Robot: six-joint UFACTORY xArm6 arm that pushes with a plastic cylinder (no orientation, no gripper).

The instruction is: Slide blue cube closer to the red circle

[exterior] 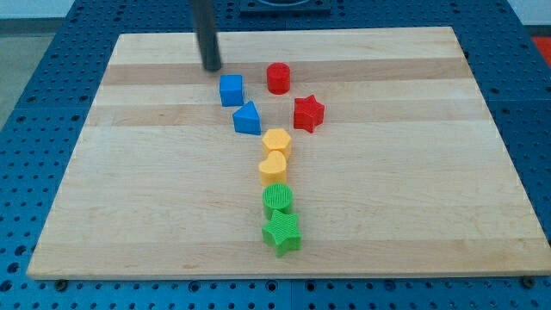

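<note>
The blue cube (231, 89) sits on the wooden board (129, 189) near the view's top centre. The red circle (278, 77) stands to its right and slightly higher in the view, about a block's width apart from it. My tip (211, 68) rests on the board just up and to the left of the blue cube, with a small gap between them. The dark rod rises from it out of the view's top.
A blue wedge-like block (247, 118) lies just below the cube. A red star (308, 113) is right of it. Below run a yellow hexagon (277, 141), a yellow heart (273, 166), a green circle (277, 200) and a green star (281, 232).
</note>
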